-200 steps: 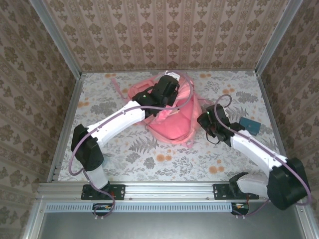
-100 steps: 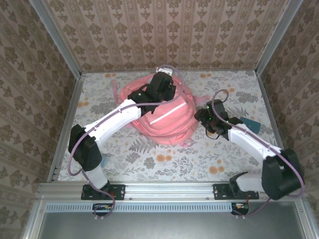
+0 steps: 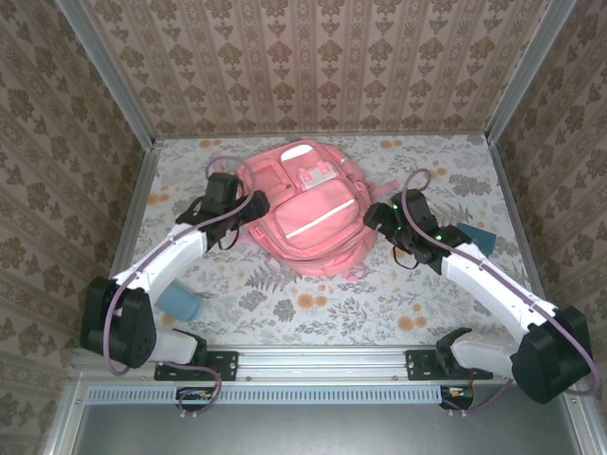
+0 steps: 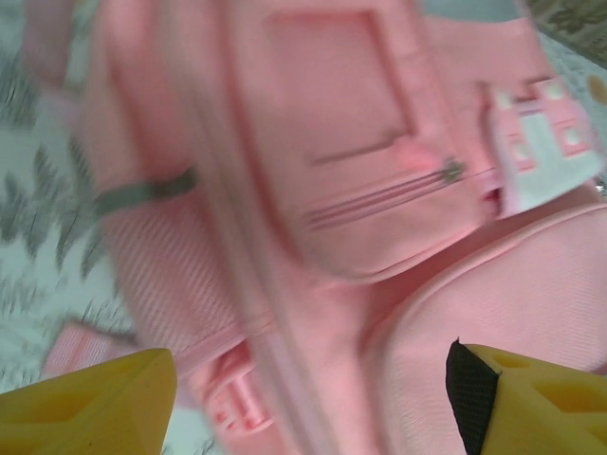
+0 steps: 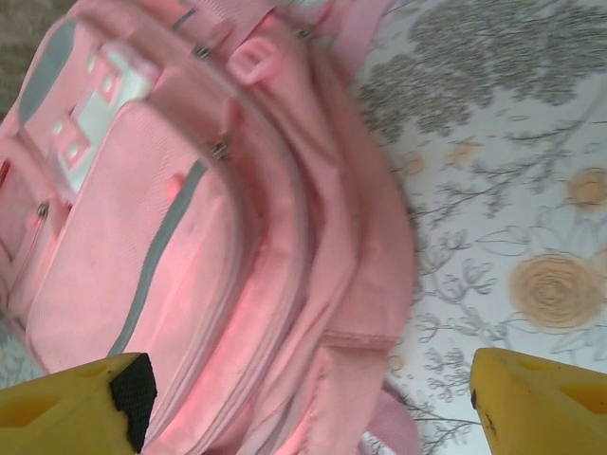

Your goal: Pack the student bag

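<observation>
The student bag (image 3: 305,213), a large pink backpack, lies front up in the middle of the table, its white stripe and white patch facing up. My left gripper (image 3: 237,205) stands open at the bag's left side, nothing held. In the left wrist view the bag (image 4: 379,190) is blurred beyond the gripper (image 4: 308,408), whose yellow fingertips (image 4: 85,408) stand far apart. My right gripper (image 3: 377,219) is open at the bag's right edge. The right wrist view has the bag (image 5: 209,246) and the tablecloth beneath that gripper (image 5: 308,408).
A flat dark-blue booklet (image 3: 475,238) lies on the floral tablecloth right of the right arm. A light-blue thing (image 3: 177,301) sits near the front left, beside the left arm. Patterned walls and metal rails close in the table on three sides.
The left gripper let go of the bag's top and swung back to the left. The bag dropped flat, front up. The right gripper opened wider beside it.
</observation>
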Action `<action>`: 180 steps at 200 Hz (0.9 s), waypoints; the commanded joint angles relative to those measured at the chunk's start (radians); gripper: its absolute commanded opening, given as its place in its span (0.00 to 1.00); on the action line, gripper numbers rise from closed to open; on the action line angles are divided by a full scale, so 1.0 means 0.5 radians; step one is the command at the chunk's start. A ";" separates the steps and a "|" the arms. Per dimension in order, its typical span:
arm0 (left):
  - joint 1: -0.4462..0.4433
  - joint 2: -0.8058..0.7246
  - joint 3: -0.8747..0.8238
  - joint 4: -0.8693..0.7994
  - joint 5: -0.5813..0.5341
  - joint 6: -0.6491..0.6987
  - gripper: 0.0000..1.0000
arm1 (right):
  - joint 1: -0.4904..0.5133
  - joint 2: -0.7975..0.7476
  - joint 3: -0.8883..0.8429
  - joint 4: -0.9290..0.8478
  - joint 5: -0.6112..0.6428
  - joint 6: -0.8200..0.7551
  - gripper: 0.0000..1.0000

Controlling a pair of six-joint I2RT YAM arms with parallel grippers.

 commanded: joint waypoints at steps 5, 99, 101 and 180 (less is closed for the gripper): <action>0.117 -0.183 -0.250 0.147 0.341 -0.294 0.76 | 0.137 0.103 0.118 0.058 0.072 -0.085 0.88; 0.273 -0.092 -0.692 0.715 0.768 -0.623 0.51 | 0.460 0.497 0.367 0.124 0.072 -0.074 0.87; 0.273 -0.083 -0.695 0.730 0.779 -0.630 0.50 | 0.464 0.500 0.370 0.126 0.072 -0.074 0.87; 0.290 0.144 -0.754 0.927 0.862 -0.709 0.36 | 0.535 0.614 0.464 0.124 0.035 -0.055 0.85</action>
